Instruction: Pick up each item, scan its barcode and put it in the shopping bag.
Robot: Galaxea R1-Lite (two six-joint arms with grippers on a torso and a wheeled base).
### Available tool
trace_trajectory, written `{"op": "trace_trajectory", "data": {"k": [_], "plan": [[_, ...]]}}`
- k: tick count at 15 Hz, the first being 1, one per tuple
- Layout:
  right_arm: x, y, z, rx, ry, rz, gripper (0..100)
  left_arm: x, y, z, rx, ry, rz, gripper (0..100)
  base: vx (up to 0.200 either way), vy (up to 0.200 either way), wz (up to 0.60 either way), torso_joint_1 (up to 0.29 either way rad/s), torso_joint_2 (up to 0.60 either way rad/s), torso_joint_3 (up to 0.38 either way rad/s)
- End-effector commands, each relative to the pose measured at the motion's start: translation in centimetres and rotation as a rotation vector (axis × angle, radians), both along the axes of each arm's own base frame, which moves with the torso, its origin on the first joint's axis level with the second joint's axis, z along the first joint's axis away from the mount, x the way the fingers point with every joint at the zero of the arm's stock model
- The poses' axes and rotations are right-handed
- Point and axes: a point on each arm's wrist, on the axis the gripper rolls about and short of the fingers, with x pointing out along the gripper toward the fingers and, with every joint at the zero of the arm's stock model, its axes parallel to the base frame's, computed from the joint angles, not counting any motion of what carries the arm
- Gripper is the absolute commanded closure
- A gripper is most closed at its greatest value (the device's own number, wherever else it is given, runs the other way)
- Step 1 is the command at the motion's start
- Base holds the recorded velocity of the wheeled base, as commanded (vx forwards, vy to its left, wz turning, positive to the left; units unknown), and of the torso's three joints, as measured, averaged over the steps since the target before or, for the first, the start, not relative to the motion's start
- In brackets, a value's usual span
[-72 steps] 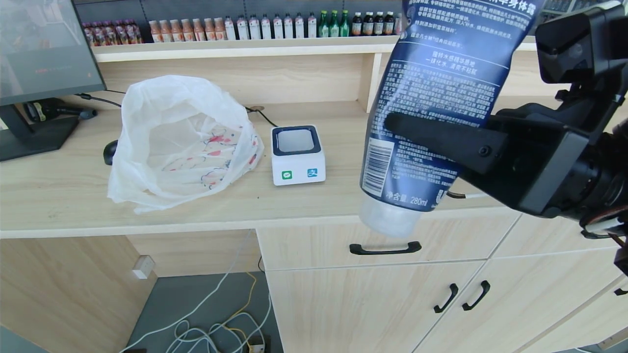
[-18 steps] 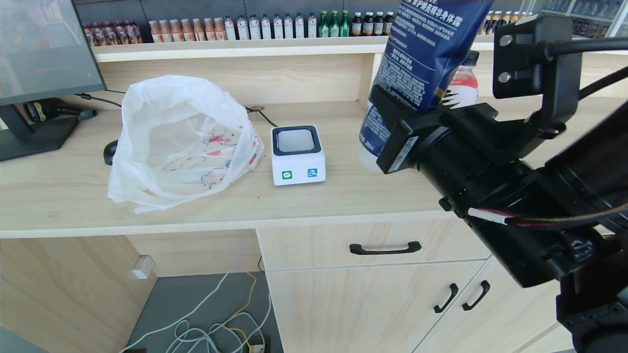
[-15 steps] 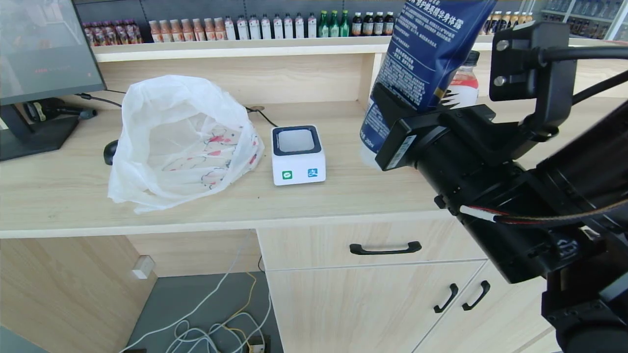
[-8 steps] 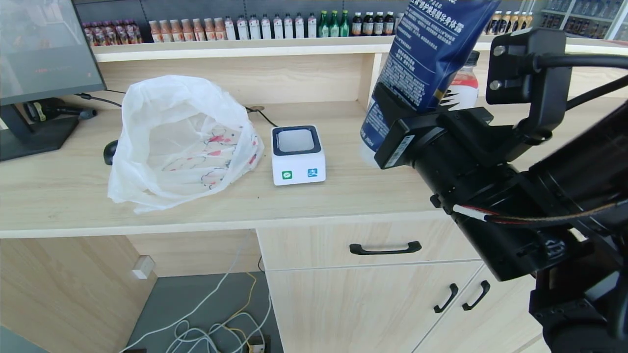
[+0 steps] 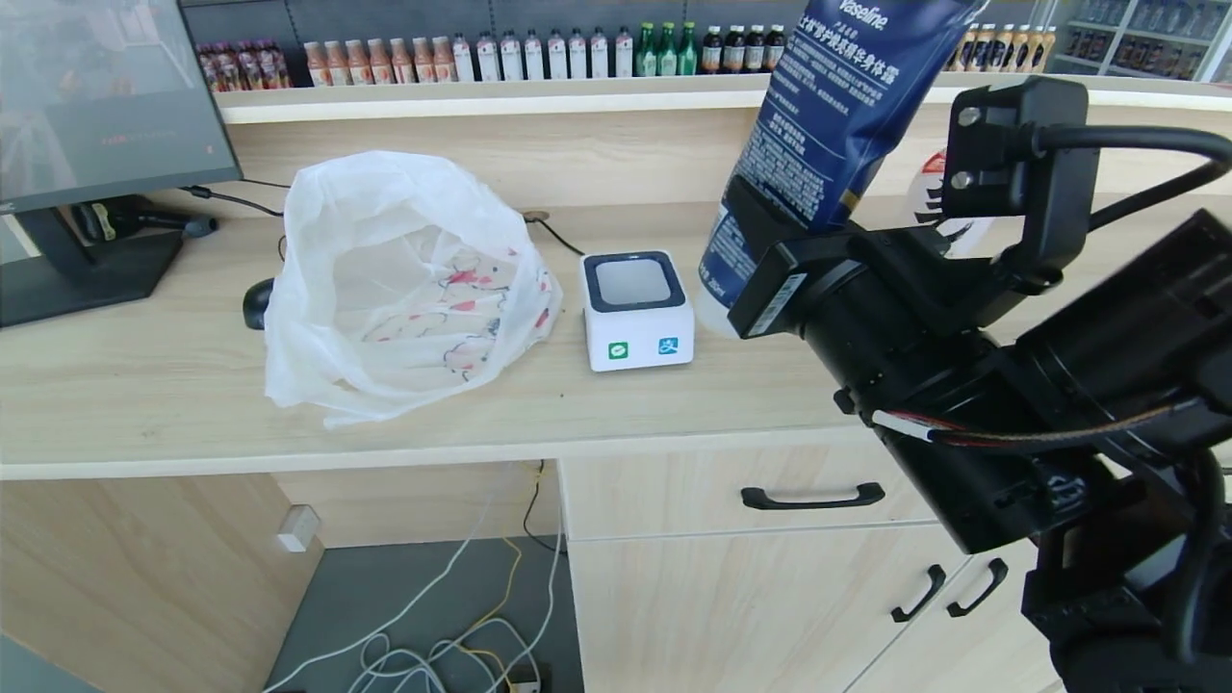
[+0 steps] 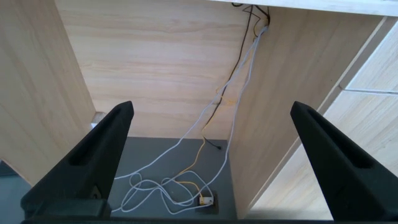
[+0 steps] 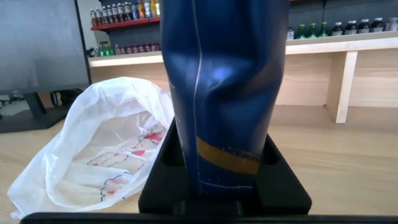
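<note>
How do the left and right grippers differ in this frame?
The left gripper is open and empty, while the right gripper is shut on the blue tube. The left gripper faces the recess under the counter, where cables lie on the floor. The right gripper is up above the counter, to the right of the scanner. Both are black.

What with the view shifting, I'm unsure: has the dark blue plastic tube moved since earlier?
Yes. The dark blue plastic tube has swung leftward, its lower end now nearer the white square scanner box.
</note>
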Motion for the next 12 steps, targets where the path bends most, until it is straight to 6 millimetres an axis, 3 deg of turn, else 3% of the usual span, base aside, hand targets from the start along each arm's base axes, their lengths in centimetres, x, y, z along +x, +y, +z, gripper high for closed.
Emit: {"op": "trace_trajectory", "data": {"k": [1,5,12], "plan": [[0.00,0.01,-0.14,-0.003,0.004,0.000,100,0.00,0.00,0.00,-0.001,0.000,0.001,0,0.000,0.200,0.00,-0.002,-0.01,0.002],[-0.26,-0.33,0.12,0.004,0.002,-0.012,100,0.00,0.00,0.00,0.002,0.000,0.001,0,0.000,0.200,0.00,-0.001,0.00,0.002],[-0.59,-0.50,-0.04,-0.044,-0.008,-0.035,100,0.00,0.00,0.00,0.005,0.000,0.001,0,0.000,0.000,0.00,0.000,0.00,0.000]]}}
